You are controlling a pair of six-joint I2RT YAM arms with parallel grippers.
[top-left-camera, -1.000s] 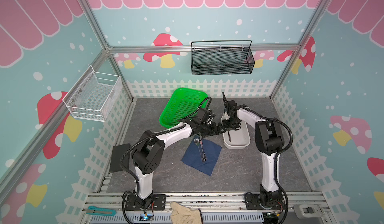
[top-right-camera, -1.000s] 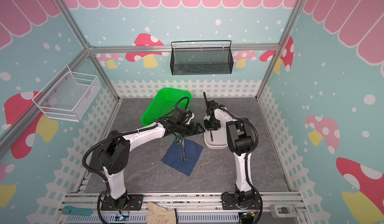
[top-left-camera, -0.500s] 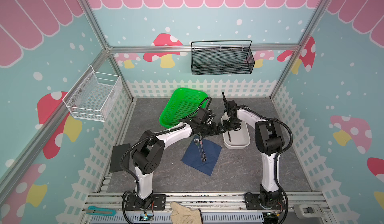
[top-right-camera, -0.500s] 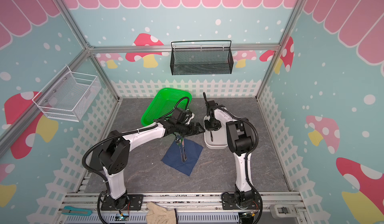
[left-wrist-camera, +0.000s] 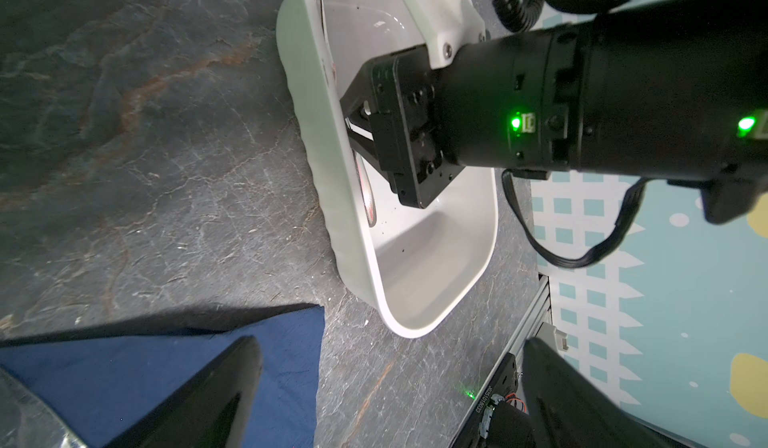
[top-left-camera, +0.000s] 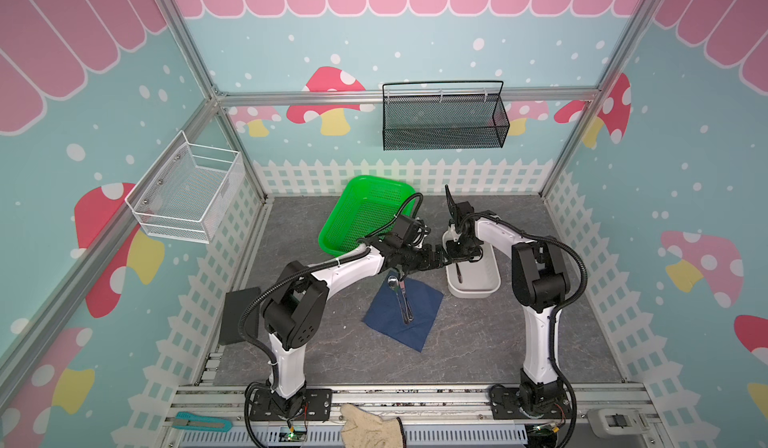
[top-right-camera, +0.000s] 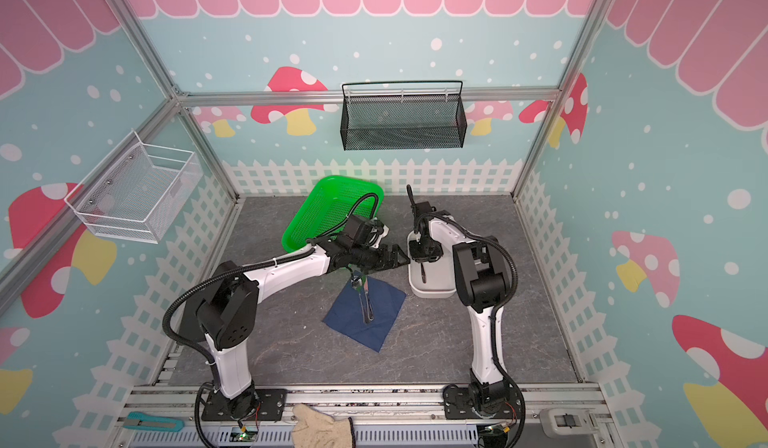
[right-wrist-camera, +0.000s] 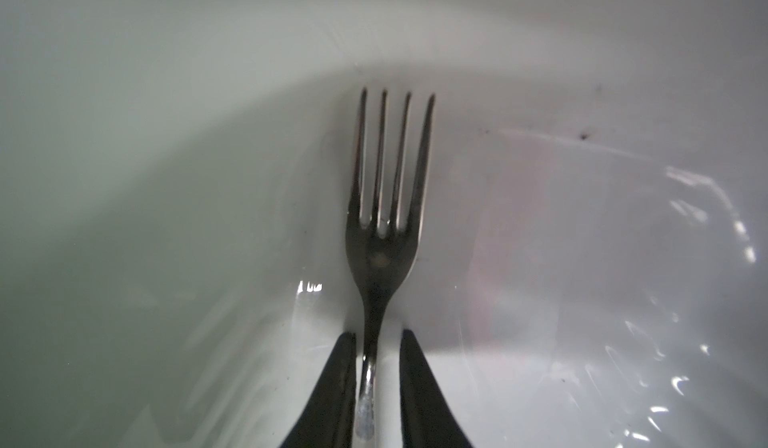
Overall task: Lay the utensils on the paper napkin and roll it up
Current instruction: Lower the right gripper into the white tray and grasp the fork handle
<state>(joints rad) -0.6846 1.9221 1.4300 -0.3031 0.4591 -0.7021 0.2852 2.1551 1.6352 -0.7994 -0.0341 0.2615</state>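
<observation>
**Fork (right-wrist-camera: 384,238) in the white tub (top-left-camera: 473,293), spoon (top-left-camera: 392,282) on the paper napkin (top-left-camera: 426,306)**

Clock directions below take 12 o'clock as the back wall in both top views.

The white tub stands on the worktop (top-left-camera: 478,350) at about 2 o'clock from the paper napkin, just beside it but not touching. It holds the fork, which lies flat on the tub's floor close along one side wall, with its tines toward a rounded corner. The right fingers (right-wrist-camera: 336,387) reach down into the tub and straddle the fork's neck just below the tines. They are drawn close but not clamped. One finger lies against the metal, and a sliver of white floor shows between the handle and the other.

The paper napkin lies flat as a diamond, one corner toward 6 o'clock. The spoon rests on it, with its bowl near the 12 o'clock corner and its handle running toward 5 o'clock. A second slim bright strip seems to lie right beside the spoon, but it is too small to tell whether it is a separate piece.

The left fingers (left-wrist-camera: 208,404) are spread wide and grip nothing. They hover over the gap between the napkin's 1 o'clock edge and the tub, pointing toward 3 o'clock.

A green basket (top-left-camera: 361,217) sits at 11 o'clock from the napkin, with the left arm's cable arching above it. A black mesh basket (top-left-camera: 442,134) hangs on the back wall at 12 o'clock. A white wire basket (top-left-camera: 187,200) hangs on the side wall at 10 o'clock.
</observation>
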